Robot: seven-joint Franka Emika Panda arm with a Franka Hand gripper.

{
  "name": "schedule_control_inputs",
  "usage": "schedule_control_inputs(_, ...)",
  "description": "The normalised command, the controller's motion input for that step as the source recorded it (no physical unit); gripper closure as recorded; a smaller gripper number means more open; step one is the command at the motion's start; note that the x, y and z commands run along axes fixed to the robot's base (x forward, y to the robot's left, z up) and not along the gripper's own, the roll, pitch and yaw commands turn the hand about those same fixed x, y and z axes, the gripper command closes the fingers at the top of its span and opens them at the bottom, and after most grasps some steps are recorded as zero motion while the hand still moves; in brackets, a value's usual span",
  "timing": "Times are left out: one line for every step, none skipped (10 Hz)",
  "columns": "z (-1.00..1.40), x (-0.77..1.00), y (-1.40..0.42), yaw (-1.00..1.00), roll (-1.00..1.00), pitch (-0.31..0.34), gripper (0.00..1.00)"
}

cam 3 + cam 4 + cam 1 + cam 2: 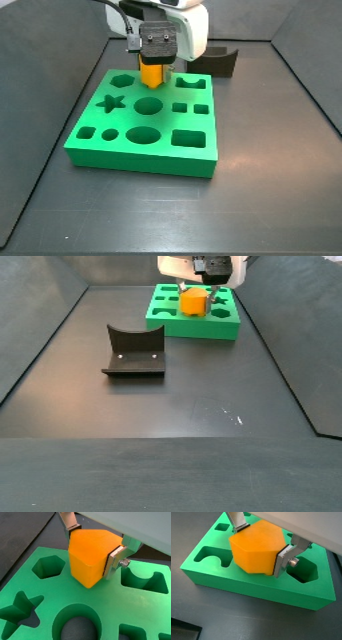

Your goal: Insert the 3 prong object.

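Observation:
My gripper is shut on the bright orange 3 prong object and holds it upright over the back part of the green block. In both wrist views the piece looks like a thick faceted block between the silver fingers; no prongs show. Its lower end hangs just above the green top, between the hexagon hole and the arch-shaped hole. I cannot tell whether it touches the block. In a side view the gripper and piece are over the block.
The green block has several cut-outs: a star, a round hole, squares and circles. The dark fixture stands on the dark floor apart from the block and also shows behind it. Dark walls enclose the floor.

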Motion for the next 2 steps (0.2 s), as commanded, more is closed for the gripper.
schedule_control_inputs(0.00,-0.04,0.00,0.00,0.00,-0.009,1.00)
schedule_control_inputs(0.00,0.00,0.00,0.00,0.00,0.000,1.00)
